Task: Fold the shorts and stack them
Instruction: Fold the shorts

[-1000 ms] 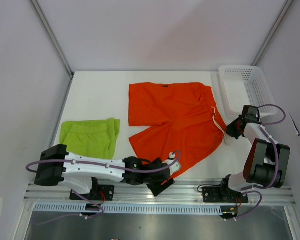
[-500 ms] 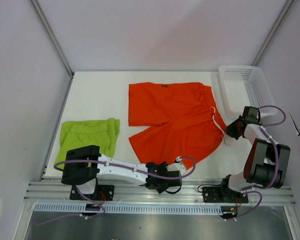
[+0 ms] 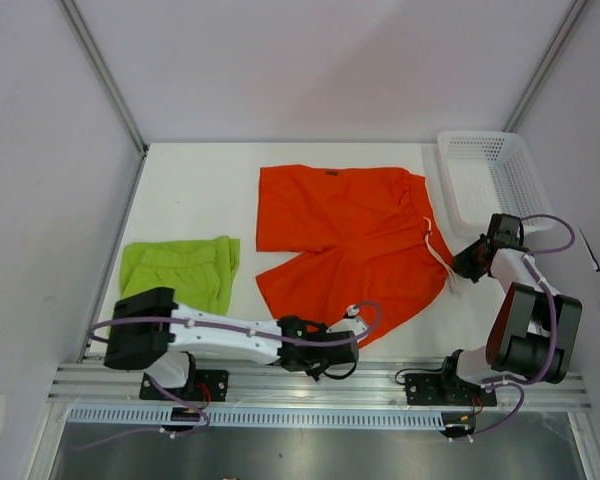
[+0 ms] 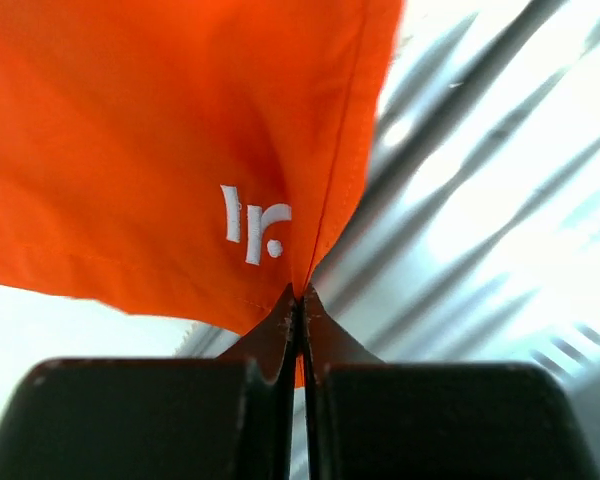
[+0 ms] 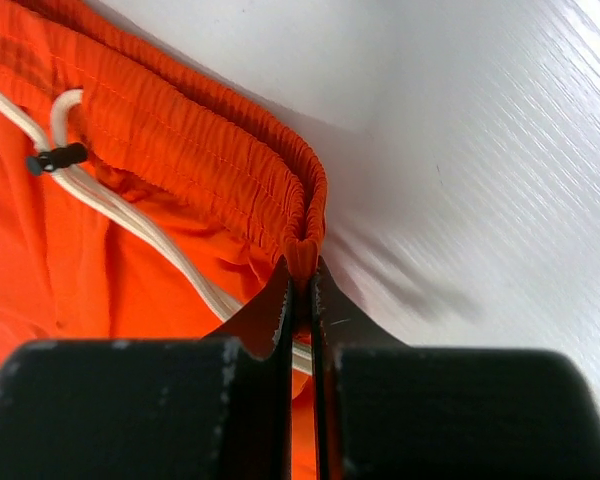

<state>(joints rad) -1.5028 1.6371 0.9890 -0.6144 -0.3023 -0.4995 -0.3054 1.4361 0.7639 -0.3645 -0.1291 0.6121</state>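
the orange shorts (image 3: 345, 235) lie spread flat in the middle of the white worktop (image 3: 200, 190), with the waistband toward the right of the frame and the legs reaching left and down toward the near edge. the green shorts (image 3: 180, 272) sit at the left of the frame as a compact, roughly square bundle, well apart from the orange pair.

the left tool (image 4: 298, 295) is low at the bottom centre of the overhead view. its two fingers are pressed together on the edge of the orange cloth, just beside a small white logo (image 4: 252, 225). it looks like the hem of the near leg, though from above the tips are too small to be sure. ribbed metal of the rail (image 3: 380, 378) shows right next to it.

the right tool (image 5: 302, 265) is at the right of the frame, its fingers clamped tight on the gathered waistband. the white drawstring (image 5: 130, 215) trails across the cloth just beside it. a white mesh basket (image 3: 480, 150) stands in the upper right corner, near the waistband.
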